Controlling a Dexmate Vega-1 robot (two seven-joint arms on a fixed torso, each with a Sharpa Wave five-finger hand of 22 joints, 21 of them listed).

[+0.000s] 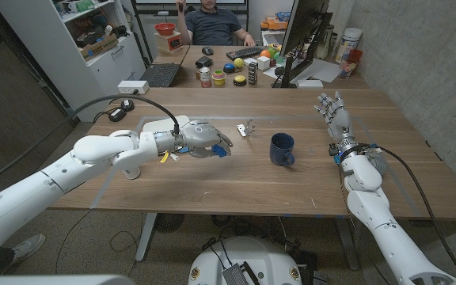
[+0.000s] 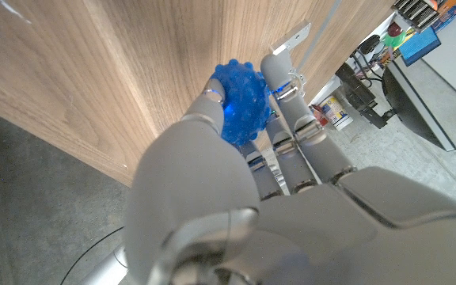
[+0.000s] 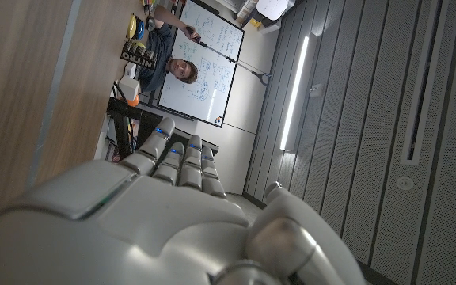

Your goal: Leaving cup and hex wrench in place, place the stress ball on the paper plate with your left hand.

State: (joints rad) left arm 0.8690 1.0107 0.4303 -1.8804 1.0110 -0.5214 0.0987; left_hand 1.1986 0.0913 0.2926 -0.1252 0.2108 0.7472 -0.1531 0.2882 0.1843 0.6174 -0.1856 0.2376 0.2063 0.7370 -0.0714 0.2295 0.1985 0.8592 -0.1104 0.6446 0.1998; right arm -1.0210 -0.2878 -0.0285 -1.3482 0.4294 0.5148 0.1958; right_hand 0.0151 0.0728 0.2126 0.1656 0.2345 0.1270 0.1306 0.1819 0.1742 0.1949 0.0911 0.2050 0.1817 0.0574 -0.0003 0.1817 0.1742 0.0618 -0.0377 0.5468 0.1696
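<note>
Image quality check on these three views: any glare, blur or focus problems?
Head view: even light, sharp, soft shadows under the cup and the left robot hand. Left wrist view: stress ball is saturated blue but legible; the near hand is soft. Right wrist view: bright ceiling light strip glares; the right robot hand close up is out of focus.

My left robot hand (image 1: 202,139) covers part of the stress ball (image 1: 221,148); from the head view I see a clear patch of blue past my fingers. The hex wrench (image 1: 248,129) is too small for me to make out its shape. The cup (image 1: 282,148) hides the tabletop (image 1: 307,186) just behind it. My right forearm is cut off by the bottom edge.
</note>
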